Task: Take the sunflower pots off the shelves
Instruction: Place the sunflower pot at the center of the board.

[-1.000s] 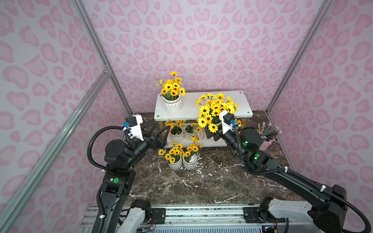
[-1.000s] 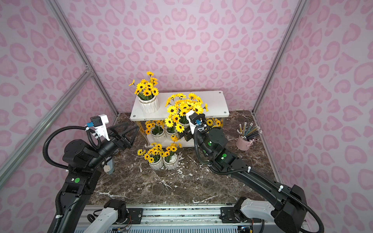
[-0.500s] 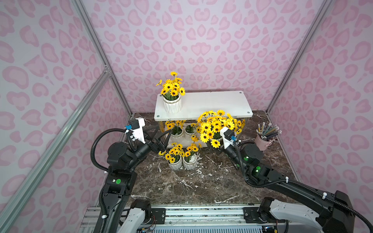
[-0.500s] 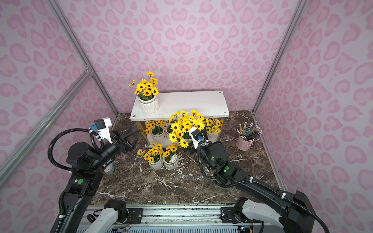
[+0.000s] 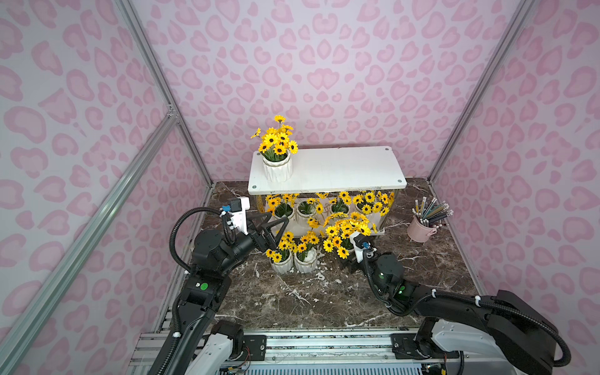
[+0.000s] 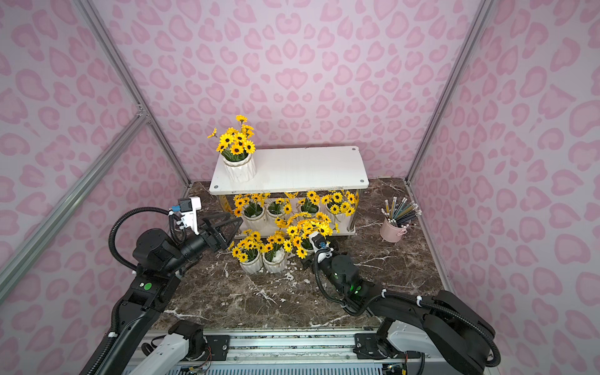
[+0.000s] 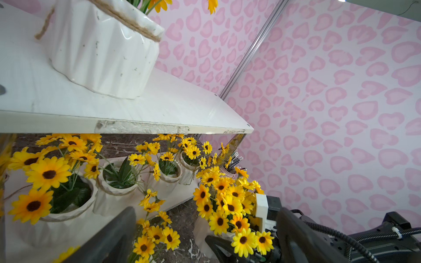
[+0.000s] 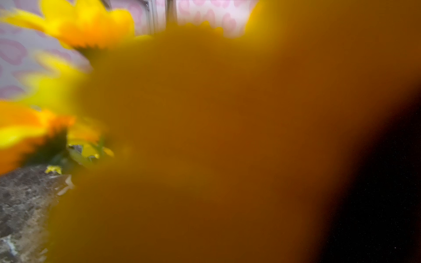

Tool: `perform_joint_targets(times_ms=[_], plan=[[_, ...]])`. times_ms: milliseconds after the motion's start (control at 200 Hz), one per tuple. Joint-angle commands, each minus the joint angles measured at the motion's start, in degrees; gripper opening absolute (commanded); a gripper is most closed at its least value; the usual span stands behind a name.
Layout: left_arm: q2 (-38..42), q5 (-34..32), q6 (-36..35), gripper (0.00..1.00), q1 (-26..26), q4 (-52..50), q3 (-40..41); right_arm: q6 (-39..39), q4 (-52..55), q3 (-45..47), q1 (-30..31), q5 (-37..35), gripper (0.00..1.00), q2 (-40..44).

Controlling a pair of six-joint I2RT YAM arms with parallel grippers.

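Observation:
The white two-tier shelves point(image 5: 341, 168) point(image 6: 302, 168) stand at the back. One sunflower pot point(image 5: 277, 167) point(image 7: 102, 52) is on the top board's left end, and several sunflower pots point(image 5: 305, 212) point(image 7: 116, 189) fill the lower tier. Two pots point(image 5: 292, 263) point(image 6: 263, 261) stand on the table in front. My right gripper point(image 5: 347, 258) is shut on another pot point(image 7: 202, 230), still in the air over the table, to the right of those two; its flowers point(image 5: 344, 230) hide the grip from above. Blurred petals point(image 8: 205, 136) fill the right wrist view. My left gripper point(image 5: 279, 218) point(image 6: 235, 217) point(image 7: 206, 210) hovers open and empty near the shelves' left front leg.
A pink bucket of pencils point(image 5: 420, 229) point(image 6: 394, 230) stands on the marble table point(image 5: 308, 298) right of the shelves. Pink patterned walls with aluminium posts point(image 5: 162, 97) close in the back and both sides.
My right gripper has carried its pot from the right end of the top shelf down and forward, still well above the table. My left gripper has shifted a little toward the shelves.

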State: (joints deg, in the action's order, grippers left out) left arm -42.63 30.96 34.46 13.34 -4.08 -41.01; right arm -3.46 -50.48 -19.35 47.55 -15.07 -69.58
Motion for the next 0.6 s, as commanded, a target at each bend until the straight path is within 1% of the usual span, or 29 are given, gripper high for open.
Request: perform_joint_targets(times_ms=[0,390,595], plan=[[0.22,-1.8,-0.62,0.98,0.32,2.14,0.12,1.75,-14.05,0.91,-0.31,-0.98,0.0,-2.51],[0.79,-2.74,-1.39,0.98,0.47,0.19,0.45,1.97,-26.52,1.49,-1.06,1.21,0.0,-16.66],[0.97,-3.36,-2.25,0.98,0.49,-1.11,-0.02,3.02,-30.39,-0.01,-0.96,3.23,0.0,-24.02]])
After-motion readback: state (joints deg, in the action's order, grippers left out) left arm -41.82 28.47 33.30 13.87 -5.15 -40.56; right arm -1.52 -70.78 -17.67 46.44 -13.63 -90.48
